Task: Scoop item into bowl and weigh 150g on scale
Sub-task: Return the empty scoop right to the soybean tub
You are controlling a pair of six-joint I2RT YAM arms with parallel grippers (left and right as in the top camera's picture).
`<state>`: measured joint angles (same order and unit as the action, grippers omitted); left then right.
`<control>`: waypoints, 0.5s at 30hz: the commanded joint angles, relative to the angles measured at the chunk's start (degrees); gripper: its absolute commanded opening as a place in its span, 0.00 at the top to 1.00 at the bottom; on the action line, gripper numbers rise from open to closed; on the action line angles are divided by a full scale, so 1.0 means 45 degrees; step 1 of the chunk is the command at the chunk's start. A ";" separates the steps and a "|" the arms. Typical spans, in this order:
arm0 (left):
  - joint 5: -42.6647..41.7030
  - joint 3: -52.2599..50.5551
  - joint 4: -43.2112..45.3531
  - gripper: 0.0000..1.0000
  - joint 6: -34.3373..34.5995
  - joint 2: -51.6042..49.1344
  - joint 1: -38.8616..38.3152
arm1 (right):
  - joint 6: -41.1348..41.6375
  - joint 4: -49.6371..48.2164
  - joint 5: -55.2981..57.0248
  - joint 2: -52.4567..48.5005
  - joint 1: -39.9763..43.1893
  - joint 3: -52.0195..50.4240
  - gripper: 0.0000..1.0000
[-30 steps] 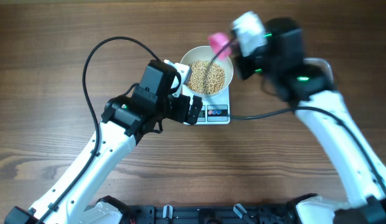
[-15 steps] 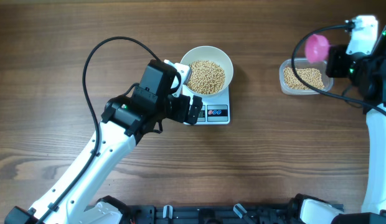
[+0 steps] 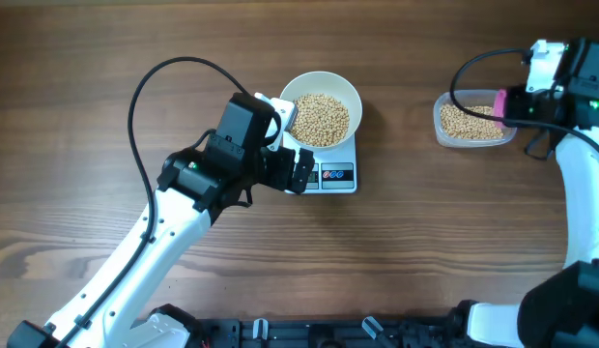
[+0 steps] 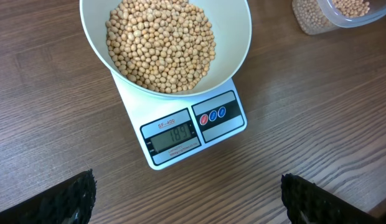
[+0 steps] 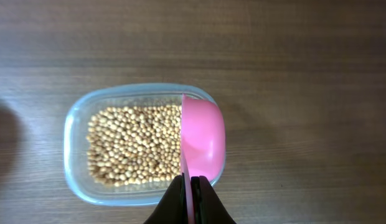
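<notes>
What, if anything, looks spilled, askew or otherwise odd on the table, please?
No spilled beans show on the table. One oddity: the scale under the bowl seems to read 189, well past the 150 target.

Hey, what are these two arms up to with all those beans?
The right gripper is shut on a pink scoop, held on edge over a clear tub of beans. The left gripper hangs open by the scale, holding nothing. A white bowl of beans sits on the scale, whose display shows a reading.
</notes>
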<state>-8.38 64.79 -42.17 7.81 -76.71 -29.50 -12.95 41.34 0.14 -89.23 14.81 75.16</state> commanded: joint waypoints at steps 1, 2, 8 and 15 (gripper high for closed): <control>0.0073 0.0189 0.0034 0.00 0.0068 0.0044 0.0092 | -0.0136 -0.0039 0.1200 -0.0651 -0.0568 0.0199 0.96; 0.0078 0.0189 0.0034 0.00 0.0068 0.0044 0.0092 | -0.0136 -0.0053 0.1443 -0.0743 -0.0695 0.0199 0.96; 0.0073 0.0189 0.0034 0.00 0.0068 0.0044 0.0092 | -0.0121 -0.0049 0.2851 -0.1690 -0.1452 0.0185 0.96; 0.0073 0.0189 0.0034 0.00 0.0068 0.0044 0.0092 | -0.0078 -0.0102 0.3225 -0.2234 -0.1836 0.0185 0.96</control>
<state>-8.38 64.79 -42.17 7.79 -76.71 -29.50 -13.15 41.01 12.97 -97.38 6.52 75.16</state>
